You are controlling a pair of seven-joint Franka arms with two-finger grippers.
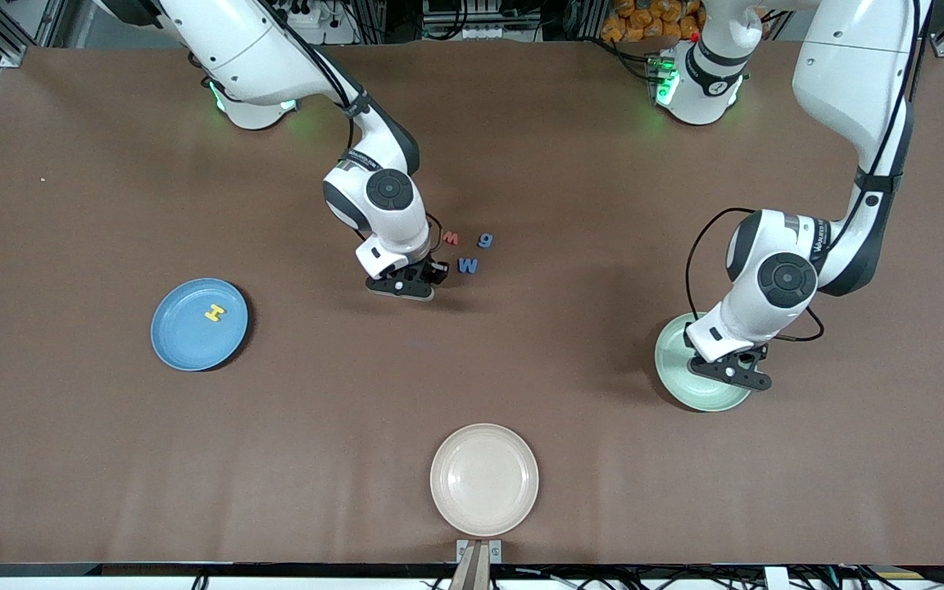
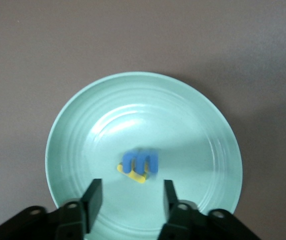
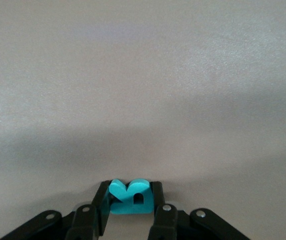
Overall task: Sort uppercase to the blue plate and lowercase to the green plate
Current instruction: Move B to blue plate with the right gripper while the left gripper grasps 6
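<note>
Right gripper [image 3: 129, 197]: fingers clamped on teal R [image 3: 129, 196], frame centre, at tabletop [image 1: 472, 123] | Left gripper [image 2: 131, 194]: fingers apart, empty, over green plate [image 2: 83, 120], lower right; blue E-shaped piece [image 2: 140, 162] lies across yellow letter [image 2: 133, 175].

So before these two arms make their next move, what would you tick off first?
1. Right gripper shut on the teal R: ok.
2. Blue plate free to take the R, with only the yellow H in it: ok.
3. Left gripper open over the green plate, holding nothing: ok.
4. Dark blue piece lies in the green plate on a yellow letter: ok.
5. Blue W, red w and blue g still on the table: not ok.
6. Red Q's whereabouts: cannot tell.
</note>
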